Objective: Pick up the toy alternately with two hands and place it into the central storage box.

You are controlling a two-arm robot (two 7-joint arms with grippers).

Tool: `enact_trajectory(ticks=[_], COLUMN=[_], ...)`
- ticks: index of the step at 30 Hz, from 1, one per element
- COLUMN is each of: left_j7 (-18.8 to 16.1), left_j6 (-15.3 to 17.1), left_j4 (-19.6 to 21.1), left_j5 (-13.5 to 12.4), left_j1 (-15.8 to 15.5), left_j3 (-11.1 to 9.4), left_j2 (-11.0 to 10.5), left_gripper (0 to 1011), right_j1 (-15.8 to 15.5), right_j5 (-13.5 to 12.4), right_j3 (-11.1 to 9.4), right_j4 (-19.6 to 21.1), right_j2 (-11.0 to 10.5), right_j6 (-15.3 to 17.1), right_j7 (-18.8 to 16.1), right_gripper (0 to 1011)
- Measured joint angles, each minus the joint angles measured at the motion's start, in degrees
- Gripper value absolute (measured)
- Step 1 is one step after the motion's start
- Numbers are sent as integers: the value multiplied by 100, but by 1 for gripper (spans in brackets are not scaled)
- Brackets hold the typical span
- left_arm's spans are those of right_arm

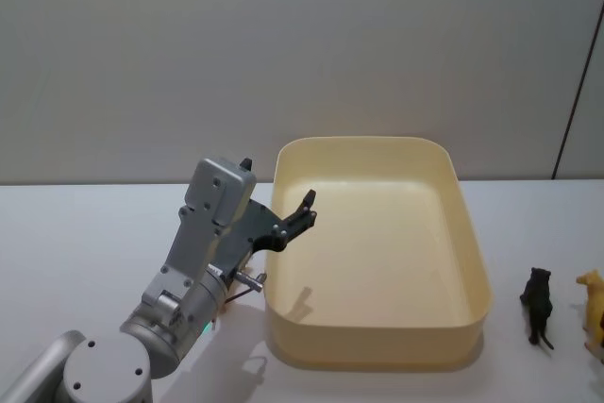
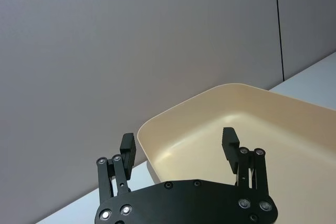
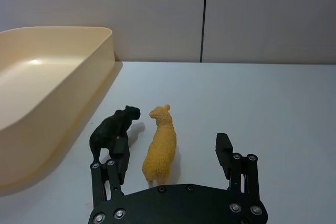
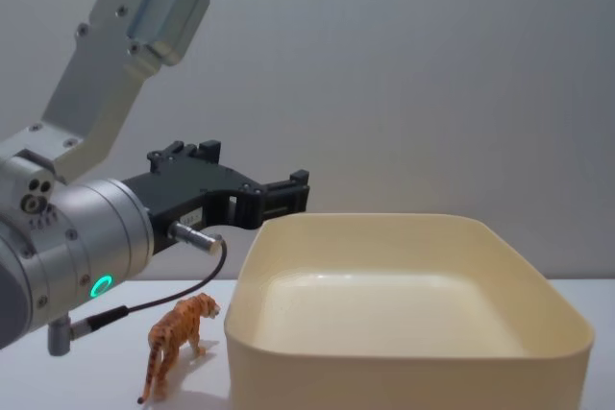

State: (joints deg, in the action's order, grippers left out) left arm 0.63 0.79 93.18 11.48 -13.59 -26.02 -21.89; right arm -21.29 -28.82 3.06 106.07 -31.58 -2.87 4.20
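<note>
my right end effector wide open, empty, low, facing yellow toy. black toy just beside, so reach straight, pinch yellow body only. left end effector open, empty, parked over storage box rim.

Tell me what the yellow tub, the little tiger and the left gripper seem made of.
The central storage box: likely moulded plastic, cream-yellow, smooth, with soft glints on its floor. The tiger: probably rigid plastic or rubber, orange with dark stripes, matte. The left gripper, open at the box's left rim: flat matte black plates joined by shiny screws; metal or hard plastic, unclear.
</note>
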Motion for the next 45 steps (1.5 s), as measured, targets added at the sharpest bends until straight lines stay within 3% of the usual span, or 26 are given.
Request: enact_trajectory(ticks=[8, 24, 30, 45], left_j7=[0, 0, 0, 0], left_j6=[0, 0, 0, 0], left_j4=[0, 0, 0, 0], left_j5=[0, 0, 0, 0], left_j1=[0, 0, 0, 0], left_j3=[0, 0, 0, 0], left_j2=[0, 0, 0, 0], left_gripper=[1002, 1002, 1002, 1002], right_j1=[276, 897, 1019, 1154], right_j5=[-22, 293, 374, 466], right_j3=[59, 237, 276, 318], right_j4=[-208, -625, -718, -815], right_j2=[140, 427, 486, 553], right_j6=[287, 981, 1120, 1262], right_j7=[-67, -267, -298, -337], right_gripper=[1001, 1000, 879, 418])
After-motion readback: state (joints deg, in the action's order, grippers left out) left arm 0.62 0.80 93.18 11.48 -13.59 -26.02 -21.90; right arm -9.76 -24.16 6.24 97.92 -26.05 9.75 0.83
